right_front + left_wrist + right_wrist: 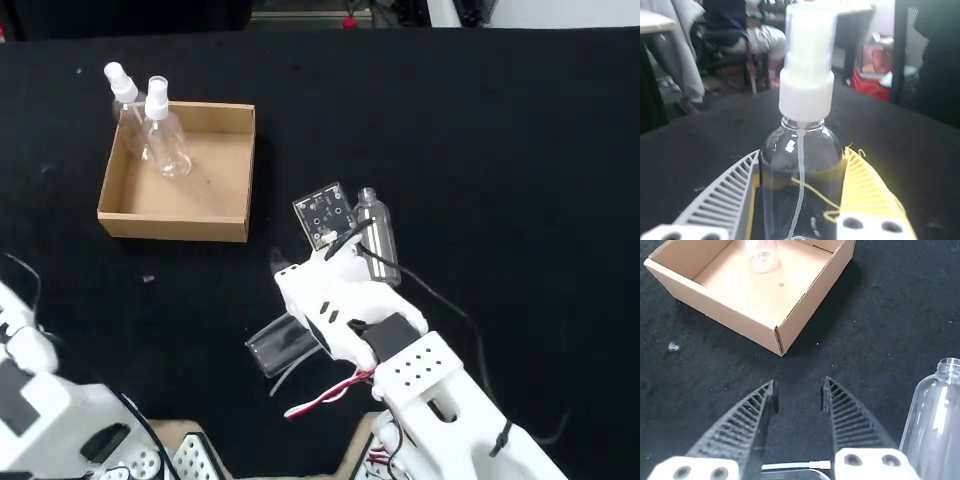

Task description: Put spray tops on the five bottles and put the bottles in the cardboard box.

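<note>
The left claw [802, 152] grasps a capped bottle [801, 175]. The right claw [799, 385] hangs released mid-table, just beside an uncapped bottle [935, 415]. The box [175, 228], back left, holds two bottles [168, 140].

So the table [480, 150] is covered edge to edge in black cloth, kinda fuzzy with bits of lint. Sitting right on it toward the far left is the open cardboard box [224, 170], flat on its base. Well apart from that, near the middle, an uncapped clear bottle [378, 236] lies on its side. Closer to the front edge there's what looks like another clear bottle on its side [275, 345]. A tiny pale speck [148, 278] lies just in front of the box.
</note>
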Controlling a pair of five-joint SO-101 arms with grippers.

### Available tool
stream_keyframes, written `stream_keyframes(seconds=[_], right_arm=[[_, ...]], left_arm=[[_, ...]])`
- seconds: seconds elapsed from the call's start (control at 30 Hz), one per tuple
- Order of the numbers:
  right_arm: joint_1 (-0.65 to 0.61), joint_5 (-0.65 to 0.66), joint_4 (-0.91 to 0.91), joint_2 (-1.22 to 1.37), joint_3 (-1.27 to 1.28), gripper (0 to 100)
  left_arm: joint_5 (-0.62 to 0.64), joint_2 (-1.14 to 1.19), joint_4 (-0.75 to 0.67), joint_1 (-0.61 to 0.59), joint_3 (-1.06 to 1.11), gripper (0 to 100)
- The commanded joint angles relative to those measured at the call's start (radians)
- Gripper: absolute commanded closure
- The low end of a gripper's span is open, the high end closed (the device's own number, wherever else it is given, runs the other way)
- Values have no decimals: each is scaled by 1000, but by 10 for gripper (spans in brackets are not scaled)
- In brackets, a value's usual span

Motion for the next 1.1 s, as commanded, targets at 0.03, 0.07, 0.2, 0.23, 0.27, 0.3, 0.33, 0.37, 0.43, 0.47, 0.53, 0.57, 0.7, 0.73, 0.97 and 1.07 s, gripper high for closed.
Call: stream_keyframes(seconds=[0.03,0.07,0.2,0.23,0.27,0.3,0.33,0.37,0.43,0.47,0.53,0.57,0.7,0.73,0.97,1.07], right_arm=[[-11,0,-26,-33,-5,858],[-11,0,-26,-33,-5,858],[-11,0,-26,-33,-5,858],[-11,0,-26,-33,-5,858],[-11,0,-26,-33,-5,858],[-11,0,-26,-33,-5,858],[-11,0,-26,-33,-5,858],[-11,0,-26,-33,-5,858],[-11,0,-26,-33,-5,858],[-11,0,-26,-33,-5,858],[-11,0,-26,-33,-5,858],[-11,0,-26,-33,-5,858],[-11,0,-26,-33,-5,858],[-11,0,-26,-33,-5,858],[-11,0,-26,-33,-7,858],[-11,0,-26,-33,-7,858]], left_arm=[[3,206,-376,-35,-71,889],[3,247,-400,-35,-79,889],[3,396,-440,-38,-150,888],[3,423,-446,-39,-168,888],[3,448,-457,-41,-182,888],[3,471,-474,-42,-191,888],[3,489,-497,-42,-194,888],[3,502,-520,-42,-193,887],[2,534,-554,-42,-191,887],[-14,545,-560,-41,-191,887],[-61,565,-560,-36,-191,887],[-81,574,-560,-33,-191,887],[-94,588,-560,-35,-191,866],[-94,588,-560,-38,-191,838],[-94,597,-560,-41,-191,739],[-94,591,-560,-42,-191,744]])
